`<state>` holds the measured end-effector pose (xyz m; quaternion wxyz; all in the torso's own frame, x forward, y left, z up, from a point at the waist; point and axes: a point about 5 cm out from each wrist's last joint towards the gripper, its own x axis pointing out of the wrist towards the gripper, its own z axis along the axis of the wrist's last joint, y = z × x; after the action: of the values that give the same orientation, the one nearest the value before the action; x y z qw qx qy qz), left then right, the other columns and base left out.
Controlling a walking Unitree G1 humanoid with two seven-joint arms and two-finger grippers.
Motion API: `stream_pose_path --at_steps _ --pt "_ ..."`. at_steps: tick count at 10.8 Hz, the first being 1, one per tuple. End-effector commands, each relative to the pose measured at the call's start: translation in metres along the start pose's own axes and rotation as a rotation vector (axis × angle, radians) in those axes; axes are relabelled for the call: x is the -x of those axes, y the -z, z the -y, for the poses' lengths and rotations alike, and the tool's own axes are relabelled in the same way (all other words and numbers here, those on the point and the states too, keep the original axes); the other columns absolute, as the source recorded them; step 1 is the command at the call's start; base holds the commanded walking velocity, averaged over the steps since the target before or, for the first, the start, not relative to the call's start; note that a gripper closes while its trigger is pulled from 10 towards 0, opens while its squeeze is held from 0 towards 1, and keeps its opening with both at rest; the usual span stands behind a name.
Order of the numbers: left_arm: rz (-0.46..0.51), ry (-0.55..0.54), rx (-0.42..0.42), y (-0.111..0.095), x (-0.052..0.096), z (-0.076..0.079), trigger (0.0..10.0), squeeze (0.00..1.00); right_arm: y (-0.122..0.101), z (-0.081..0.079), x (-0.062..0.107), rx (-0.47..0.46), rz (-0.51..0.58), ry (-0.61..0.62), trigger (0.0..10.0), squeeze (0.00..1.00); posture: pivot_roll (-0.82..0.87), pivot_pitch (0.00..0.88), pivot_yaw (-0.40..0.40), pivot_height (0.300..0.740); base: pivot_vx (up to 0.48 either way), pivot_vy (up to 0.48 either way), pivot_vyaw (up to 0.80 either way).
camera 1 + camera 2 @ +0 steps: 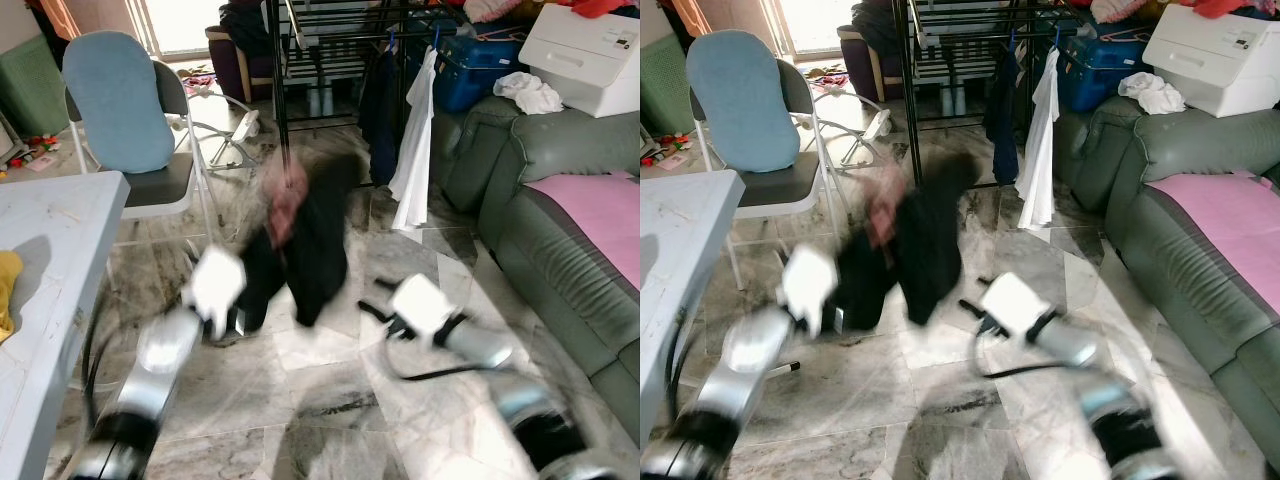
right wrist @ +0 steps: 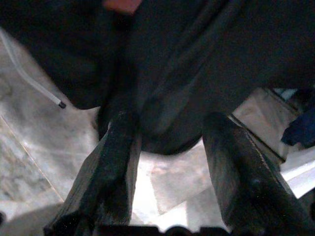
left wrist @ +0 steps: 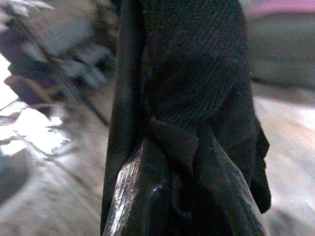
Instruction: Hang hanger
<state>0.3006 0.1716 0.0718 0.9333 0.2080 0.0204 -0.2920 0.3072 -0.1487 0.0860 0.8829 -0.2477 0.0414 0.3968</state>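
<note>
A black garment [image 1: 312, 250] on a pink hanger [image 1: 285, 205] hangs in mid air over the marble floor, blurred by motion. My left gripper [image 1: 243, 318] is at the garment's lower left and is shut on its fabric; in the left wrist view the black cloth [image 3: 197, 83] is pinched between the fingers [image 3: 125, 191]. My right gripper [image 1: 375, 310] is low at the garment's right side. In the right wrist view its fingers [image 2: 115, 157] stand open, and the garment [image 2: 197, 54] is just beyond the tips.
A black drying rack [image 1: 330, 50] stands behind, with a white shirt [image 1: 415, 150] and a dark garment [image 1: 380, 110] hanging from it. A green sofa [image 1: 560, 230] is on the right. A folding chair [image 1: 130, 110] and a white table [image 1: 60, 230] are on the left.
</note>
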Motion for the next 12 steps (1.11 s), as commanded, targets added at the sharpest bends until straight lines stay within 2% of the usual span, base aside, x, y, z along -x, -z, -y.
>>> stream_pose_path --at_steps 1,3,5,6,8,10,12 --pt "0.031 0.094 -0.067 -0.004 0.007 0.001 0.0 0.0 -0.01 0.004 0.002 0.024 0.029 -0.065 10.0 1.0 -0.08 0.0 0.021 0.74 0.0 0.0 0.0" --pt "-0.035 0.179 -0.12 0.015 0.026 0.001 0.0 0.0 -0.012 0.004 0.01 0.046 0.014 -0.187 10.0 1.0 -0.08 0.0 0.031 0.74 0.0 0.0 0.0" --pt "-0.037 0.244 -0.128 0.018 0.034 0.002 0.0 0.0 -0.016 0.001 0.018 0.047 -0.01 -0.363 10.0 1.0 -0.08 0.0 0.037 0.74 0.0 0.0 0.0" --pt "-0.023 0.278 -0.132 0.017 0.034 0.005 0.0 0.0 -0.017 0.004 0.019 0.047 -0.018 -0.386 10.0 1.0 -0.08 0.0 0.036 0.74 0.0 0.0 0.0" --pt "0.003 0.392 -0.17 0.015 0.04 0.016 0.0 0.0 -0.024 0.021 0.02 0.106 -0.037 -0.412 10.0 1.0 -0.07 0.0 0.032 0.74 0.0 0.0 0.0" --pt "0.002 0.418 -0.184 0.017 0.043 0.018 0.0 0.0 -0.033 0.032 0.019 0.127 -0.032 -0.432 10.0 1.0 -0.07 0.0 0.028 0.74 0.0 0.0 0.0" --pt "0.077 0.406 -0.208 0.004 0.04 0.019 0.0 0.0 -0.027 0.035 0.021 0.093 -0.059 -0.481 10.0 1.0 -0.07 0.0 0.027 0.74 0.0 0.0 0.0"
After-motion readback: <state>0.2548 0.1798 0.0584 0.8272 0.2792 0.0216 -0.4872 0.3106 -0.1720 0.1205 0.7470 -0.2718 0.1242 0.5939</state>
